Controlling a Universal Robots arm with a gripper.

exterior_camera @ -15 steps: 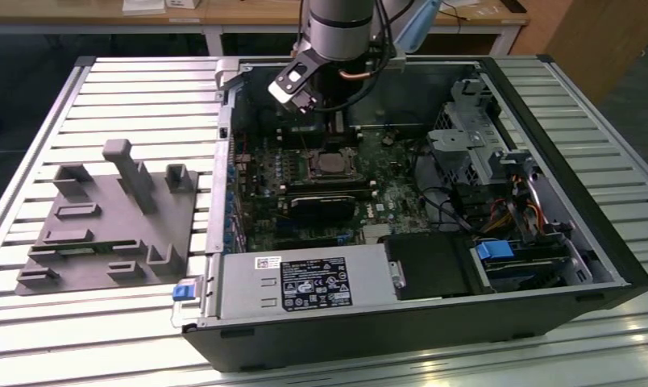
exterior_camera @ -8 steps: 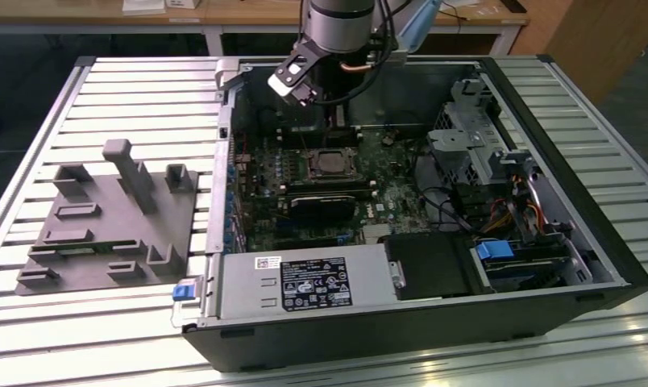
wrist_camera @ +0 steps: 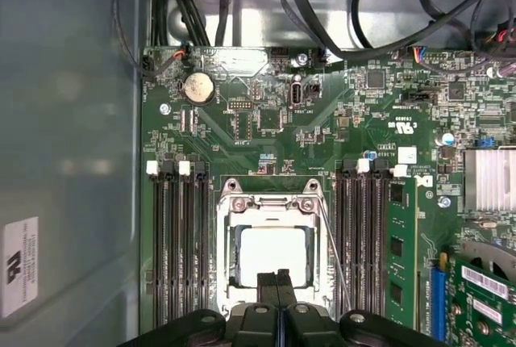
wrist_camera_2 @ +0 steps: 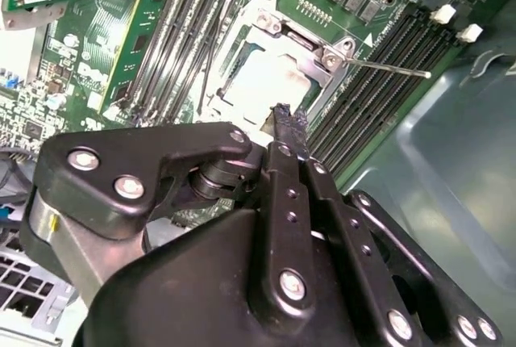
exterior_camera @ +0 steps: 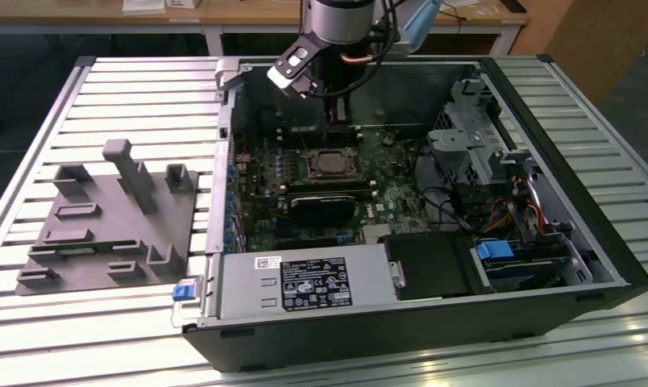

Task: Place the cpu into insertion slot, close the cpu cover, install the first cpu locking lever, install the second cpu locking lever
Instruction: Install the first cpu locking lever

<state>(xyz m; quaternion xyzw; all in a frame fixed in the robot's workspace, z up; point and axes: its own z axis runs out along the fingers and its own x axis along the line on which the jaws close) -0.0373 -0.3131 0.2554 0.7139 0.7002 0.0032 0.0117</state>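
The cpu (wrist_camera: pixel 274 252) lies flat in the insertion slot (exterior_camera: pixel 330 164), its pale silver face (wrist_camera_2: pixel 266 81) showing through the window of the cpu cover (wrist_camera: pixel 268 202). That silver frame lies down over the chip. A thin wire locking lever (wrist_camera_2: pixel 395 68) juts out from one corner of the socket over the memory slots, and a second one runs along one side of the socket (wrist_camera: pixel 332 254). My gripper (wrist_camera: pixel 278 276) hangs above the socket's edge with its black fingers pressed together and nothing between them. From outside, the gripper (exterior_camera: pixel 338 119) stands above the board just behind the socket.
Long black memory slots (wrist_camera: pixel 179 242) flank the socket on both sides. A green card (wrist_camera: pixel 484 290), a finned heatsink (wrist_camera: pixel 488 177) and a coin battery (wrist_camera: pixel 197 86) sit nearby. Cables cross the case at the exterior view's right. A grey fixture (exterior_camera: pixel 109 218) rests outside the case.
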